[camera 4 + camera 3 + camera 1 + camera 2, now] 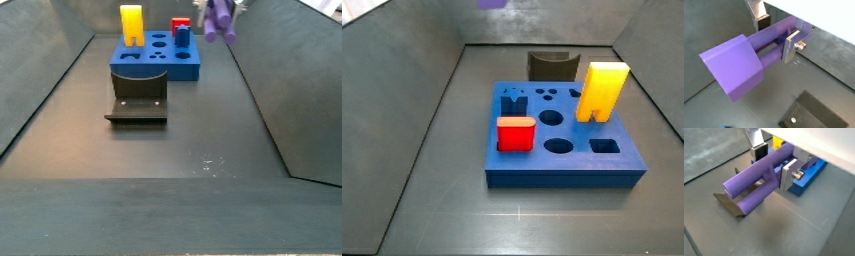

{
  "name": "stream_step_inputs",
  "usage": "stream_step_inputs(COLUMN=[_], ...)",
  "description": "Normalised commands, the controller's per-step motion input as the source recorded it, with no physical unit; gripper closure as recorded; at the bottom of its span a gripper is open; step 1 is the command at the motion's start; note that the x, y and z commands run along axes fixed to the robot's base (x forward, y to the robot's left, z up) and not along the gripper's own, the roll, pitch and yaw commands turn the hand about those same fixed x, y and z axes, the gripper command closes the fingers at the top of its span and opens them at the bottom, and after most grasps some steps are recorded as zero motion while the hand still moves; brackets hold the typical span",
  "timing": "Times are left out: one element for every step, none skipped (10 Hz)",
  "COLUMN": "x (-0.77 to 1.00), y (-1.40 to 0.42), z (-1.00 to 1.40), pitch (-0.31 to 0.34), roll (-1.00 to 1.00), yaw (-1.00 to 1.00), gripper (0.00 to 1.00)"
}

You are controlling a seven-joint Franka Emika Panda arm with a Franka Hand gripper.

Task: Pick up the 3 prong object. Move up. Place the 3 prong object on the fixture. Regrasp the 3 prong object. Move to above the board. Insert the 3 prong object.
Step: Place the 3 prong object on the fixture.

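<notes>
The 3 prong object (741,62) is a purple piece with a pointed block end and long prongs. My gripper (776,34) is shut on its prongs, one silver finger on each side, in both wrist views (774,163). In a side view the 3 prong object (218,20) hangs high in the air, beside the board's far right corner. Only a purple sliver (493,4) shows at the frame's edge in a side view. The fixture (138,95) stands on the floor in front of the blue board (156,60), well below the piece. The dark fixture (552,66) sits just behind the board (563,170).
A tall yellow block (601,90) and a red cube (515,133) stand in the board's holes. Round, square and slotted holes (553,117) lie open between them. Sloping grey walls (54,80) close in the floor on both sides.
</notes>
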Motion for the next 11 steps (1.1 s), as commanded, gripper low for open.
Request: stream_step_inputs(x=[1.00,1.00,1.00,1.00,1.00,1.00,1.00,1.00,1.00,1.00,1.00], y=[-0.11,-0.10,-0.09,-0.08,-0.07,-0.06,-0.05,-0.01,-0.01,0.02,0.02], z=[0.04,0.04,0.04,0.03,0.03,-0.13,-0.14,-0.10,-0.08,-0.06,-0.06], pitch=[0.125,0.130,0.126,0.130,0.138,0.072,0.070,0.083,0.095,0.117,0.122], roll=[-0.11,-0.10,-0.09,-0.08,-0.08,-1.00,-1.00,-1.00,-1.00,-1.00,-1.00], yaw=[-0.02,-0.01,0.00,0.01,0.01,0.09,0.09,0.06,0.05,0.02,0.01], gripper=[1.00,1.00,1.00,1.00,1.00,1.00,1.00,1.00,1.00,1.00,1.00])
